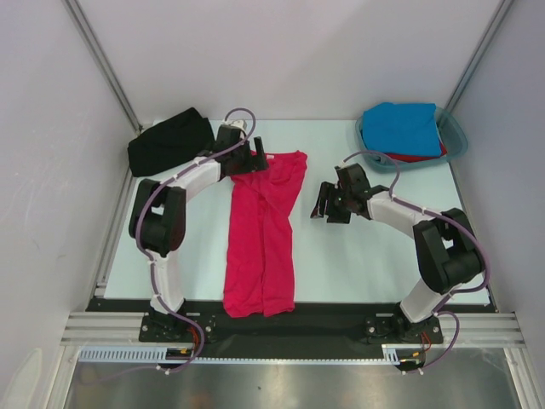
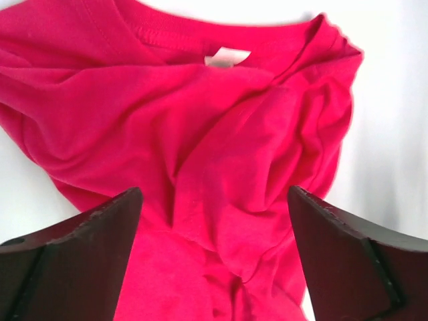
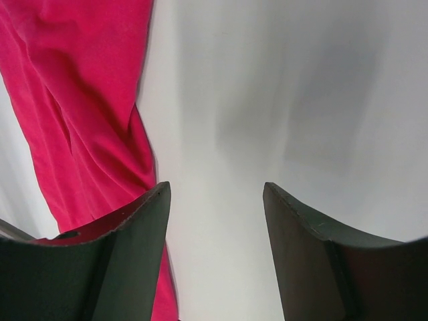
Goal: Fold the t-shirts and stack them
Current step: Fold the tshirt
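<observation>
The crimson-pink t-shirt [image 1: 264,247] lies lengthwise and rumpled on the pale desk [image 1: 366,264], enclosed by white walls [image 1: 281,60]. The left tool [image 1: 258,156] hangs over its collar with jaws apart. The right tool [image 1: 322,203], also with jaws apart, is over bare desk.

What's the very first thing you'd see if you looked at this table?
The bright crimson-pink t-shirt jumps out first: it lies in a long bunched strip down the middle of the white table. Next come the blue t-shirt piled in the teal tub at the far right corner, and the black t-shirt heaped at the far left.
</observation>
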{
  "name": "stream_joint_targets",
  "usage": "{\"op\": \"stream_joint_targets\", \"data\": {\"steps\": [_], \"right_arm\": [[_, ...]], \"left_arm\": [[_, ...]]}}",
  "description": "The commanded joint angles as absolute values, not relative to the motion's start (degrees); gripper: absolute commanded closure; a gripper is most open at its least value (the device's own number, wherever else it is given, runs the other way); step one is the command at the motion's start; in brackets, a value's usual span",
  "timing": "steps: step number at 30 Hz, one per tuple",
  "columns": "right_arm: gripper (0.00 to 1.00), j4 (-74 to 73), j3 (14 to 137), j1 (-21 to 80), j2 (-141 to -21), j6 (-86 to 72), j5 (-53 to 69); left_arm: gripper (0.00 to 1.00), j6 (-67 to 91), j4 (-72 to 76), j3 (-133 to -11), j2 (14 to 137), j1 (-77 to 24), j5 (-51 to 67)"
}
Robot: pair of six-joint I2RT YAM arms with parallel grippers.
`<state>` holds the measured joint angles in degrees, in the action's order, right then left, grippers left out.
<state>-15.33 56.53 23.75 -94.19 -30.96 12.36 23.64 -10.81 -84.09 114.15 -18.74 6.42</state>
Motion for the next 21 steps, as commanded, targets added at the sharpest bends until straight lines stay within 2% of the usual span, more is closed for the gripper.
{"op": "stream_joint_targets", "data": {"steps": [1, 6, 13, 18, 21], "right_arm": [[0.37, -14.33, 58.8, 23.64, -95.1, -29.88, 13.01], [0.37, -14.41, 59.68, 23.55, -96.06, -29.71, 13.1], [0.37, -14.94, 61.08, 23.38, -97.91, -28.83, 13.45], [0.37, -14.94, 61.87, 23.12, -99.23, -28.74, 13.71], [0.37, -14.85, 62.05, 23.12, -99.4, -28.92, 13.8]], "left_arm": [[0.02, 24.26, -9.93, -84.02, 113.38, -18.72, 6.07], [0.0, 23.73, -8.09, -88.67, 116.27, -18.63, 11.24], [0.0, 22.5, -9.49, -101.32, 125.75, -18.63, 18.63], [0.01, 20.57, -9.41, -103.36, 127.97, -19.34, 19.95], [0.04, 19.34, -10.28, -103.97, 129.2, -19.86, 20.22]]}}
